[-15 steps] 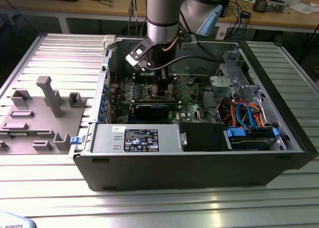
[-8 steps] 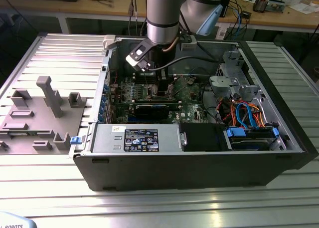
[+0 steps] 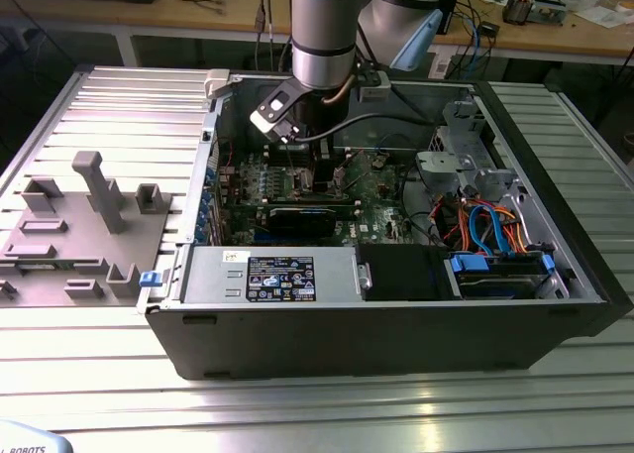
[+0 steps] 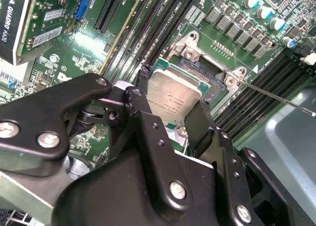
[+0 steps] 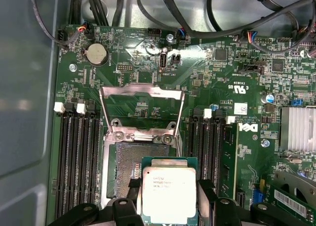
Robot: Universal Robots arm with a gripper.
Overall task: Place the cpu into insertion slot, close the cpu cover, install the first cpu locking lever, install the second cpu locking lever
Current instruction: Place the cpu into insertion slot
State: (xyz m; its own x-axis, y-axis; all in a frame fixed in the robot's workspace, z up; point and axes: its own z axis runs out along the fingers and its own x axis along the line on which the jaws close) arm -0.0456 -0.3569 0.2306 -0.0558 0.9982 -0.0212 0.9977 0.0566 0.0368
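**Gripped, hovering, not yet seated**

Closed on two opposite edges of the small, flat, square, silver-grey-topped cpu [image 5: 169, 191] [image 4: 173, 100]: the black-fingered claw [image 5: 169, 199] [image 4: 173, 107]. In both wrist views, held over one edge of the open dark pin socket [image 5: 123, 164] [image 4: 210, 70] on the green motherboard [image 5: 222, 87], not seated in it. Beyond the socket, tilted up and open, the thin silvery metal frame plate of the cpu cover [image 5: 143, 91]. In the exterior view, reaching down into the open black computer case [image 3: 396, 314] on the ribbed metal table [image 3: 99, 374].
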